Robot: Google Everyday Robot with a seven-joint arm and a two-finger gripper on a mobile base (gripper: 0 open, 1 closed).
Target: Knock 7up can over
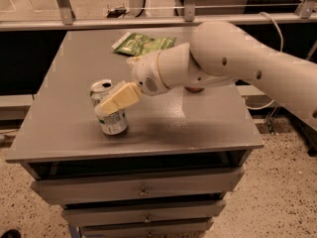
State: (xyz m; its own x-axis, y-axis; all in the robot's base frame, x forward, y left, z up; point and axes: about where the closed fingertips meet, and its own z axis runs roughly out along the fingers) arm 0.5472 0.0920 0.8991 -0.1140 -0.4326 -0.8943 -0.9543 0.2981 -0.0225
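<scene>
The 7up can (112,122) is silvery-grey with greenish-white print and a shiny top. It stands on the grey table (64,128) at the front left and leans a little to the left. My gripper (115,100), cream-coloured at the end of the white arm (223,63), reaches in from the right. It lies across the can's upper half, touching it and covering part of it.
A green snack bag (144,43) lies at the back middle of the table. A small reddish bit of another can (194,89) shows under the arm. Drawers (143,192) sit below the table front. A rail and glass run behind the table.
</scene>
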